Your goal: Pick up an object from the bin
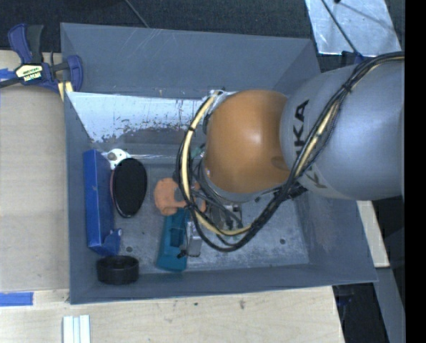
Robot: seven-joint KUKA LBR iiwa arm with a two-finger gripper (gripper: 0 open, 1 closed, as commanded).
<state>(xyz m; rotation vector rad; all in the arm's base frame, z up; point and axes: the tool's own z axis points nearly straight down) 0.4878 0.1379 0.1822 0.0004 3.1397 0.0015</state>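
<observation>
Five loose things lie in the grey bin (199, 63). Nearest us sits a black round cap (117, 269) in the front left corner, and just right of it a teal block (173, 243), slightly tilted. Our hand (193, 240) hangs at that block's right edge, mostly hidden under cables (231, 229) and the orange wrist cover (245, 141); we cannot tell how wide it stands or whether it grips anything. Farther back lie a long blue bar (96, 202) along the left wall, a black oval (129, 186) and an orange lump (169, 196).
</observation>
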